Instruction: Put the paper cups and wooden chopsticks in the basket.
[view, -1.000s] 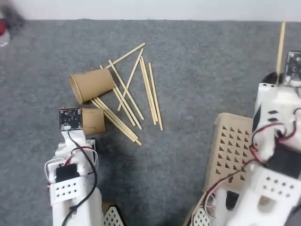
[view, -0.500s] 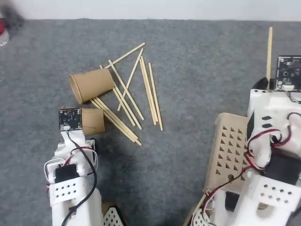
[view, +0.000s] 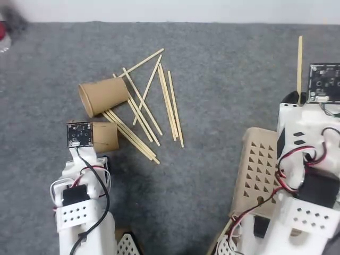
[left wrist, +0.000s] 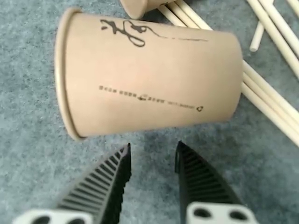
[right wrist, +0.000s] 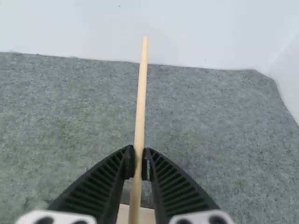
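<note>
Cups (view: 103,95), two, lie sideways on the mat (view: 223,79) among about ten loose chopsticks (view: 169,106). Left gripper (left wrist: 152,154), narrowly parted, sits just short of the nearer cup (left wrist: 149,79). Right gripper (right wrist: 137,163) pinches one chopstick (right wrist: 140,98) near the basket (view: 260,170).

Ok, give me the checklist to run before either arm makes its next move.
1. Right gripper clamped on the chopstick: ok.
2. That chopstick lined up over the basket: not ok, it juts past the rim over the carpet.
3. Left gripper open: ok.
4. Nearest paper cup between the left jaws: not ok, it lies on its side just ahead of them.
5. Room inside the basket: cannot tell, the right arm covers it.
</note>
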